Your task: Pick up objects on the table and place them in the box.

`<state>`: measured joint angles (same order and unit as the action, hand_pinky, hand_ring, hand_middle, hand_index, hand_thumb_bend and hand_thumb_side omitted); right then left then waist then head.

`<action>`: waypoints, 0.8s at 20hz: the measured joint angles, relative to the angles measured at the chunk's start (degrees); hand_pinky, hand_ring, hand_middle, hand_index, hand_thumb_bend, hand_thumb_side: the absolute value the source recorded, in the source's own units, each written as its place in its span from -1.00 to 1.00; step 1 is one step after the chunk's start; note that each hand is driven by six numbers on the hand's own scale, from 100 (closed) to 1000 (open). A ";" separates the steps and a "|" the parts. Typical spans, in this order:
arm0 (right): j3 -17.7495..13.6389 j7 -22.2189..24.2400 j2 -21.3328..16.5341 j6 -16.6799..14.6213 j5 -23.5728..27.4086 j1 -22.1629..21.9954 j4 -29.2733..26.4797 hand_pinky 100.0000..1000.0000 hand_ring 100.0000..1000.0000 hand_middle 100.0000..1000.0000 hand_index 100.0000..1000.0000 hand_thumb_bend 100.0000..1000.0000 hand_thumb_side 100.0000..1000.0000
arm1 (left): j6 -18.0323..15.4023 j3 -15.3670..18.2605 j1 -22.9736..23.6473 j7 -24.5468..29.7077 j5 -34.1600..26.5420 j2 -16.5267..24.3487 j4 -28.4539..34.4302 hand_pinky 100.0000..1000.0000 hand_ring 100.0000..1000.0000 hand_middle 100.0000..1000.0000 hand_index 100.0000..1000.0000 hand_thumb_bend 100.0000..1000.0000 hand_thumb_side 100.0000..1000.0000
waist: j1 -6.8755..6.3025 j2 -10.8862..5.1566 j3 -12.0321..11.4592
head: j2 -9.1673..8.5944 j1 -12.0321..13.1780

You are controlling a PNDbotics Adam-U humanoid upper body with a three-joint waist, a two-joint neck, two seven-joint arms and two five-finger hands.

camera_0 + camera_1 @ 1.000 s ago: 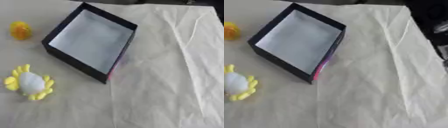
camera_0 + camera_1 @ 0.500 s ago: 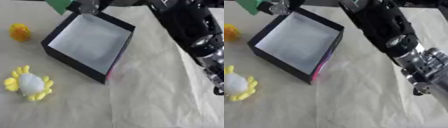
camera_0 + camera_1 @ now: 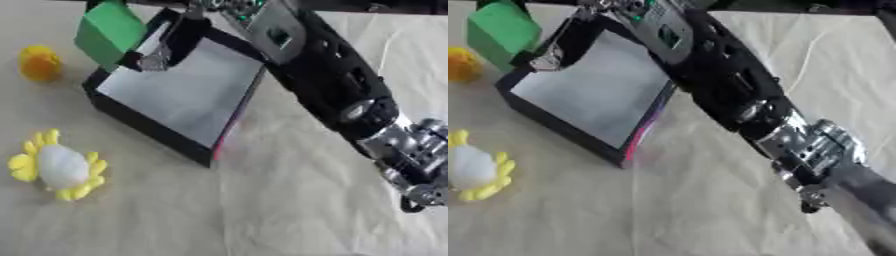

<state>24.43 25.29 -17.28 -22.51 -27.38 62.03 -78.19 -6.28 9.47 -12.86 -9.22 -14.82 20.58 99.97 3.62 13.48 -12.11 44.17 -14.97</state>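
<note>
The table (image 3: 289,200) lay under a pale, creased cloth that filled the whole view. My right arm (image 3: 341,95) came in from the lower right and stretched diagonally across it, black with silver joints, reaching up toward the far left. Under that arm sat the box (image 3: 179,97), black-walled with a light grey floor, turned askew so one corner pointed toward me, a pink strip showing on its near right edge. I saw nothing lying on its floor.

My right hand (image 3: 171,42) was out over the far left corner of the box, fingers curled round a green block (image 3: 109,30). The block hung tilted at the box's far left rim, partly over the cloth outside the wall, clear of the floor inside. Fingers (image 3: 156,59) dark with a silver tip showed just beside the block, above the box's inner wall.

On the cloth to the left, near the box's near corner but apart from it, lay a yellow flower-shaped toy with a white centre (image 3: 54,167). Farther back, left of the box and just below the green block, sat a small yellow-orange thing (image 3: 39,62), rounded; I could not make out more of it. My left hand did not show.
</note>
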 measured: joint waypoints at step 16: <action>-0.05 -5.64 -1.92 2.01 -8.26 -2.81 2.89 0.47 -0.05 -0.36 -0.04 -1.00 -0.51 | -5.11 8.05 5.32 -8.52 0.23 7.08 -5.27 0.67 0.64 0.41 0.55 -1.00 0.22 | -0.01 0.00 0.71 | 0.01 -0.45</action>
<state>24.38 19.65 -19.19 -20.49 -35.64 59.22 -75.30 -11.39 17.52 -7.54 -17.74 -14.59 27.65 94.70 3.61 13.48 -11.40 44.18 -15.42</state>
